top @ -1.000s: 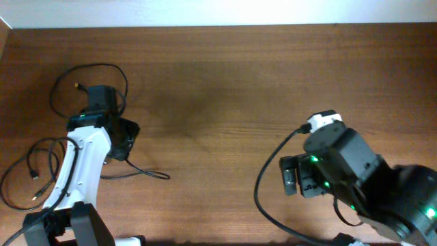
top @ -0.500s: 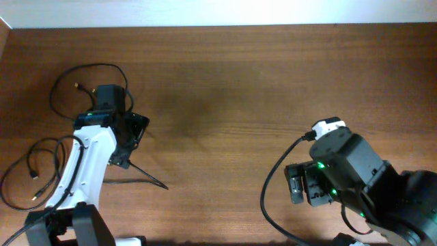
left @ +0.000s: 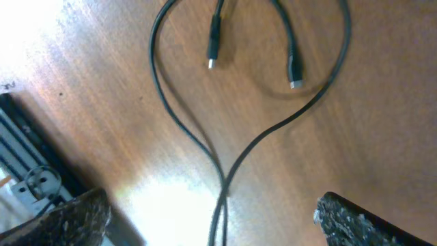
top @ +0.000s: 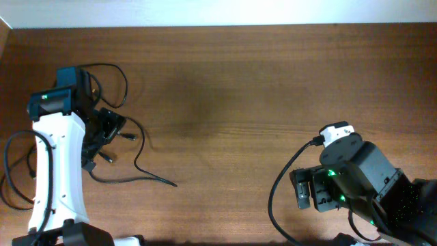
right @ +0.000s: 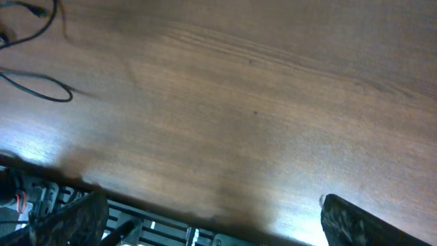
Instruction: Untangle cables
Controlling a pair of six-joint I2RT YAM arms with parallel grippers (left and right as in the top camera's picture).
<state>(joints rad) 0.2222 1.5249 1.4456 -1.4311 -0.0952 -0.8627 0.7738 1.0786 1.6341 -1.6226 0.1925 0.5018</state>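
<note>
Evidently the cables [top: 156,180] are spread over the left part of the table [top: 239,102], on both sides of the left arm [top: 54,171]. The left gripper [left: 212,208] is held wide open above a crossing of two strands, with two plugs [left: 213,53] lying inside the loop. The right gripper [right: 212,208] is likewise open over bare wood, well apart. If both crossed strands are pinched together, the loop could be drawn tight, or a strand snagged by the arm. No container is seen.

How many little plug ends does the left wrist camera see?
2. The left plug and the right plug lie side by side inside the cable loop. Others may be hidden outside this view.
</note>
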